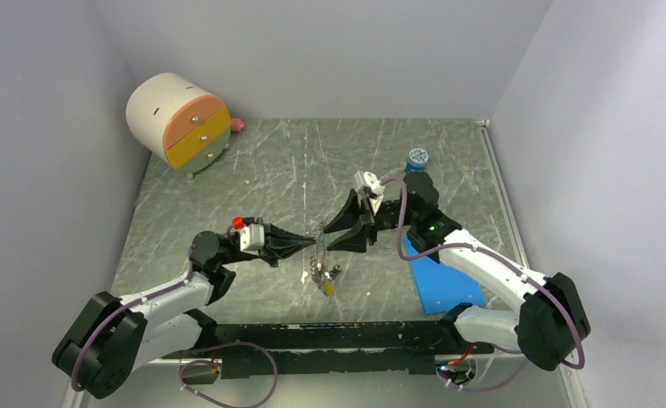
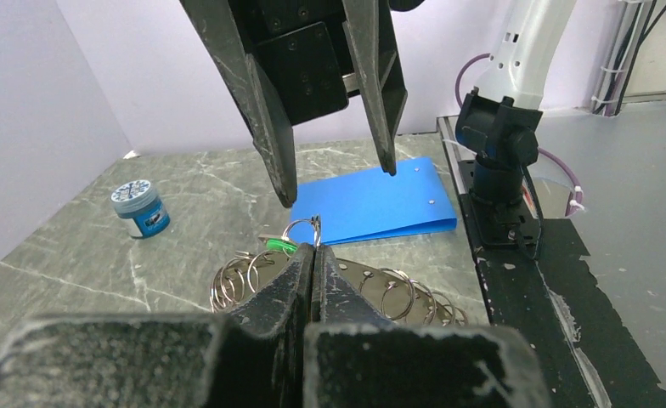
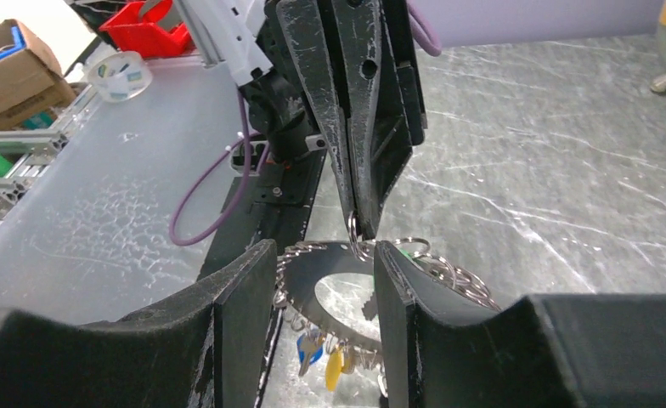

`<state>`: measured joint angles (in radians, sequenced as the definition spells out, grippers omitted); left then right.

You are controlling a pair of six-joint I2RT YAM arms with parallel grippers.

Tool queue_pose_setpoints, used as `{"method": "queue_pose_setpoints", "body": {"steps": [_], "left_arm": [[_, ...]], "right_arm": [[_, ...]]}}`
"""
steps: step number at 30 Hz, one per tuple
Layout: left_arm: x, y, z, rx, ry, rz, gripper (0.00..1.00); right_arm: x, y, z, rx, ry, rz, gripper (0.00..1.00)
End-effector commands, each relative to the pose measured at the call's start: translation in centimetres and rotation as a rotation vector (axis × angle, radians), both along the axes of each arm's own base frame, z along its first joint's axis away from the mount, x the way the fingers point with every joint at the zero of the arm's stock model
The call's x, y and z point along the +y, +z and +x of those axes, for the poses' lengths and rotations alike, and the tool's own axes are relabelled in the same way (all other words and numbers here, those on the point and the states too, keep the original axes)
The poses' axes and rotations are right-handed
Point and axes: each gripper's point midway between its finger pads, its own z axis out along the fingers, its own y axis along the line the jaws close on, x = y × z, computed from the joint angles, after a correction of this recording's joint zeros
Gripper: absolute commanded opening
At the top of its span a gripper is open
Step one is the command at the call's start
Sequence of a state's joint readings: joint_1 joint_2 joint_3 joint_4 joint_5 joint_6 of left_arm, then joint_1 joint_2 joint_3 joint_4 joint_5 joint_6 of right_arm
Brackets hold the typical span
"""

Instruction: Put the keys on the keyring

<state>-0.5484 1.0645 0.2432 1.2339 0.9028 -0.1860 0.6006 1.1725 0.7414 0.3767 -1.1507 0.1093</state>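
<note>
Left gripper (image 2: 314,251) jaws are pinched fully shut on the beaded top edge of the keyring (image 2: 243,280), which looks lifted off the table (image 2: 185,183). A few keys (image 3: 334,371) (blue and yellow heads) dangle under the keyring, plus a green one right by the pinch point. Just past the keyring, the right gripper (image 3: 323,248) faces it with jaws apart, both fingers on the same side of the keyring. It's holding nothing, and I can't tell if it's touching metal. Beyond the keyring lies a blue folder (image 2: 380,208), and further off to its side a little blue jar (image 2: 140,208). My guess is we're mid-handover or lining up a regrip, with some keys already on. Next the right jaws need to close squarely on the keyring's edge without twisting it out of the left's pinch.
</note>
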Motion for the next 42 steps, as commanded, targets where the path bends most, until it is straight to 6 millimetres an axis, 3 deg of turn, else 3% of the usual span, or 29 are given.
{"method": "queue_pose_setpoints", "body": {"steps": [1, 8, 17, 19, 22, 24, 27, 32, 33, 36, 40, 42], "left_arm": [[0.1, 2.5, -0.5, -0.077, -0.019, -0.06, 0.03], [0.2, 2.8, -0.3, -0.074, -0.005, -0.065, 0.02], [0.5, 3.5, 0.1, -0.062, 0.027, -0.098, 0.03], [0.4, 3.5, 0.2, -0.061, 0.027, -0.101, 0.03], [0.5, 3.6, 0.4, -0.063, 0.032, -0.11, 0.02], [0.5, 3.7, 0.4, -0.063, 0.029, -0.113, 0.03], [0.4, 3.7, 0.5, -0.059, 0.029, -0.115, 0.02], [0.3, 3.5, 0.5, -0.058, 0.021, -0.105, 0.03], [0.3, 3.4, 0.5, -0.057, 0.016, -0.101, 0.03], [0.2, 3.2, 0.5, -0.052, 0.012, -0.094, 0.03], [0.2, 3.2, 0.4, -0.049, 0.012, -0.094, 0.03], [0.3, 3.2, 0.4, -0.048, 0.011, -0.094, 0.03]], "right_arm": [[1.0, 2.7, -0.6, -0.09, 0.065, 0.067, 0.49], [1.9, 0.9, -0.7, -0.067, 0.068, 0.009, 0.45], [2.0, -1.2, -0.2, -0.041, -0.006, -0.037, 0.2], [2.0, -1.4, 0.0, -0.043, -0.03, -0.041, 0.19], [2.1, -1.9, 0.3, -0.037, -0.061, -0.053, 0.21], [2.1, -2.3, 0.8, -0.054, -0.089, -0.067, 0.32], [1.9, -2.4, 1.1, -0.058, -0.126, -0.07, 0.35], [1.5, -2.0, 1.5, -0.08, -0.188, -0.044, 0.09], [1.5, -1.9, 1.7, -0.086, -0.195, -0.039, 0.08], [1.6, -1.3, 1.8, -0.066, -0.209, -0.028, 0.1], [1.7, -0.5, 1.7, -0.068, -0.196, 0.0, 0.33], [1.8, -0.2, 1.5, -0.068, -0.188, 0.013, 0.36]]}}
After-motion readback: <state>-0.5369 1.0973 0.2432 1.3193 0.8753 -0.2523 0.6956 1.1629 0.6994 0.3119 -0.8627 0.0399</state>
